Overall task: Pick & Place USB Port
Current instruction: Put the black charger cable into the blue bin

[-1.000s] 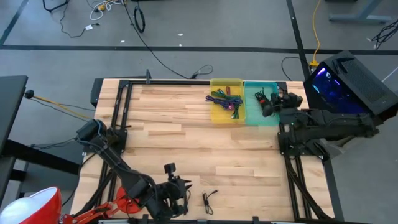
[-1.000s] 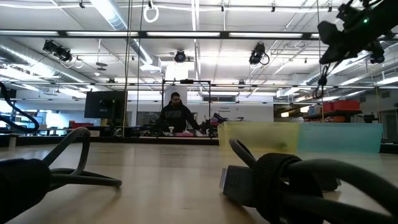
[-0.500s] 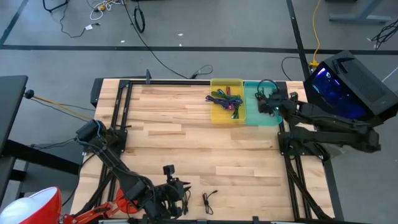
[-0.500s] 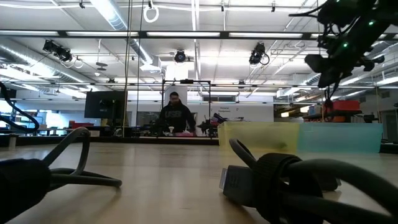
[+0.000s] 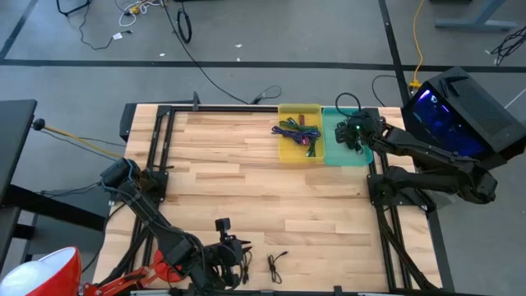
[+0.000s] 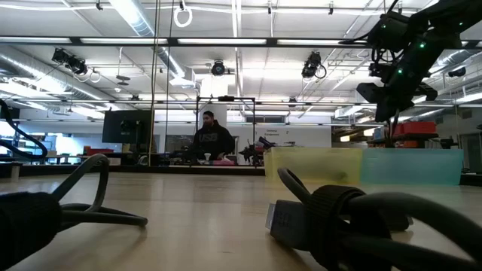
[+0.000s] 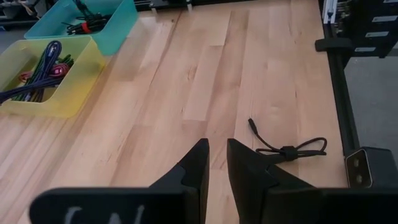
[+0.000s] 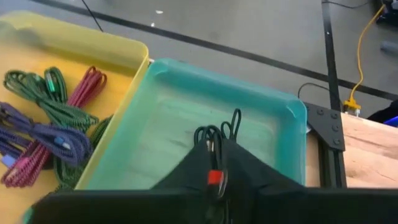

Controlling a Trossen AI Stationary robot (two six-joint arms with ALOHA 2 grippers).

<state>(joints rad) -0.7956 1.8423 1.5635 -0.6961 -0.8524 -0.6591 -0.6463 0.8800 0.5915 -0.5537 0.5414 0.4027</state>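
Wooden table point(image 5: 246, 181) — right gripper point(image 5: 356, 131), letting black cable point(image 8: 216, 138) go, over teal bin point(image 8: 186, 130).

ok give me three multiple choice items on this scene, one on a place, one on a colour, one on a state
1. Where does the right end effector hang?
A. over the teal bin
B. over the table's near edge
C. over the floor

2. What colour is the bin holding the purple, green and red cables?
A. white
B. yellow
C. black

3. What state is the right end effector in?
A. wide open and empty
B. letting go of a black cable
C. out of view

Answers: 1 A, the high view shows it above the teal bin at the far right. 2 B, the coloured cables lie in the yellow bin beside the teal one. 3 B, the right wrist view shows black cable loops between its parting fingers.
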